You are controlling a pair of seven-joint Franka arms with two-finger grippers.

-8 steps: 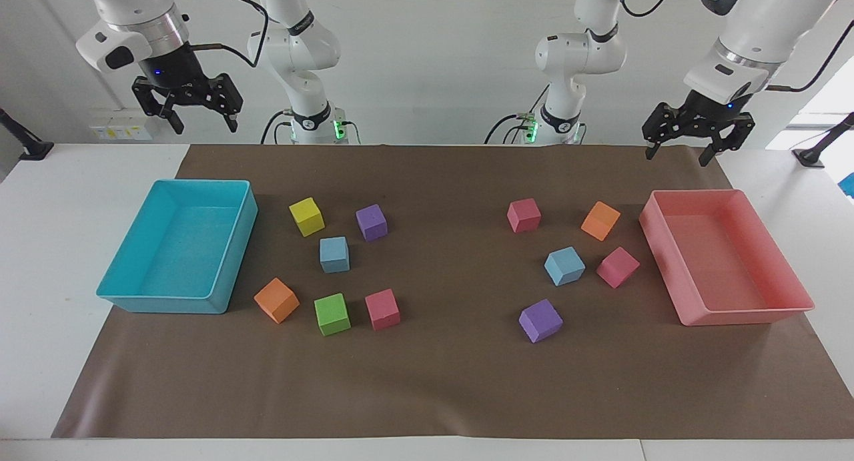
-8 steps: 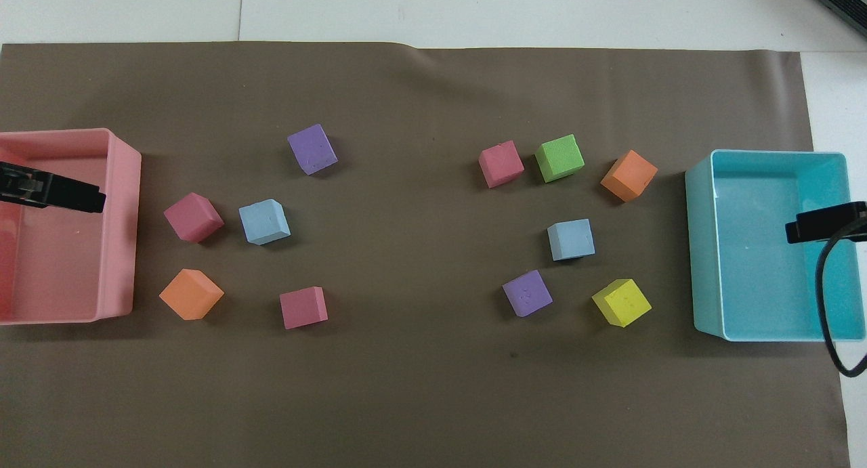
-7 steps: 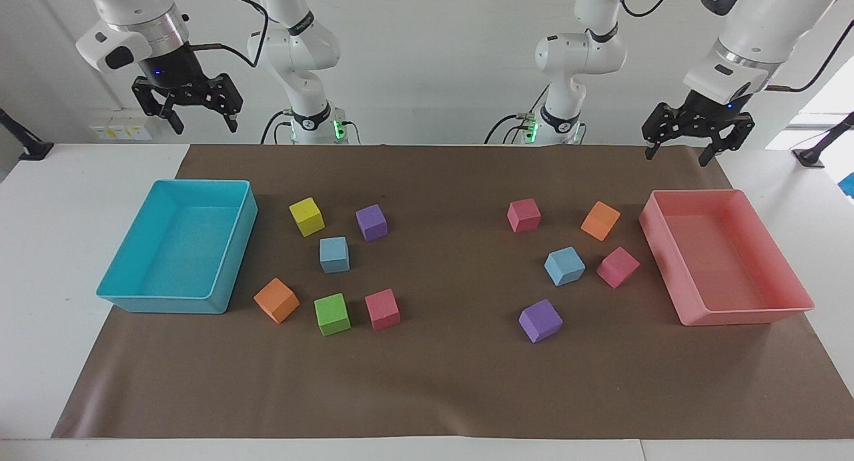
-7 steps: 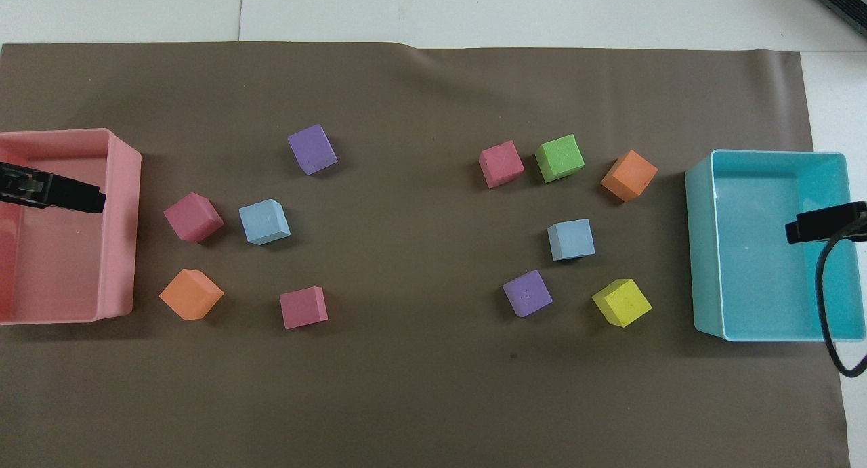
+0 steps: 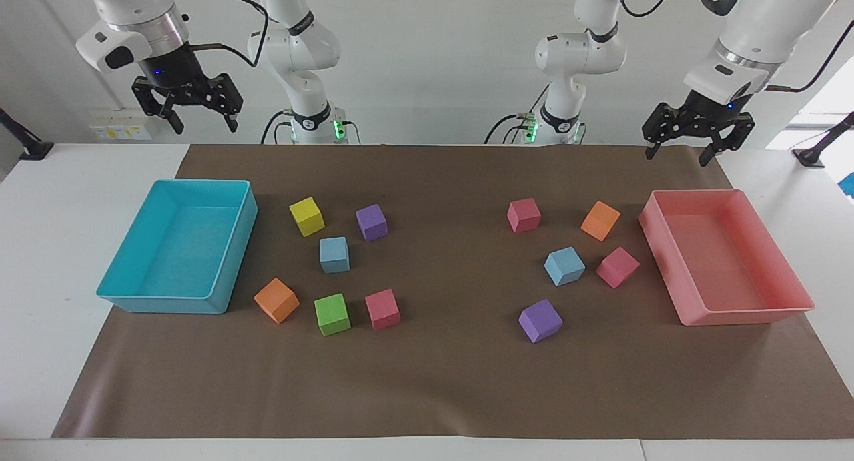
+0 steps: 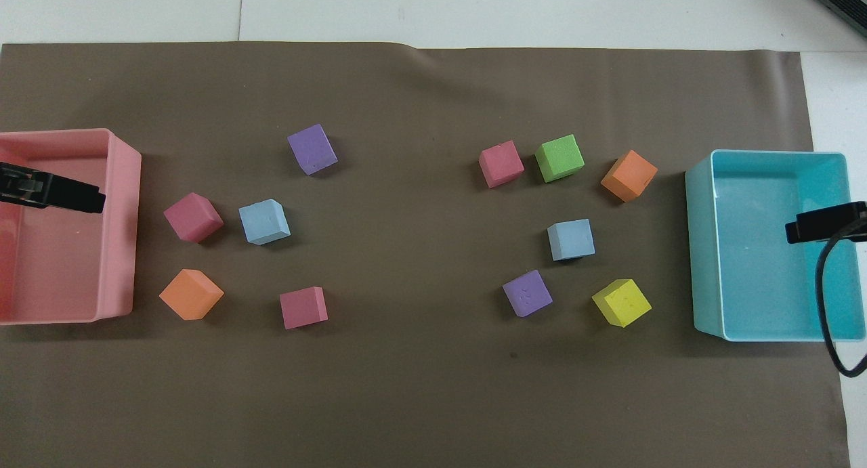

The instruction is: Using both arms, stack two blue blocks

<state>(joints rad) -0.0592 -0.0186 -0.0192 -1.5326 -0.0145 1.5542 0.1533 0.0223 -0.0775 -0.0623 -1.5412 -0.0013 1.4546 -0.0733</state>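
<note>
Two sky-blue blocks lie apart on the brown mat. One blue block (image 5: pixel 334 254) (image 6: pixel 570 240) sits toward the right arm's end, among yellow, purple and green cubes. The other blue block (image 5: pixel 564 265) (image 6: pixel 264 221) sits toward the left arm's end, beside a pink cube (image 5: pixel 617 267). My right gripper (image 5: pixel 205 126) hangs high and open over the turquoise tray (image 5: pixel 235 247), holding nothing; one of its fingers (image 6: pixel 809 229) shows from overhead. My left gripper (image 5: pixel 676 157) hangs high and open over the pink tray (image 5: pixel 747 315), also with nothing in it; one of its fingers (image 6: pixel 74 197) shows from overhead.
Other cubes are scattered on the mat: yellow (image 5: pixel 307 216), two purple (image 5: pixel 371 221) (image 5: pixel 540 320), two orange (image 5: pixel 276 300) (image 5: pixel 600 220), green (image 5: pixel 332 313) and further pink ones (image 5: pixel 382 309) (image 5: pixel 524 215). The trays stand at the mat's two ends.
</note>
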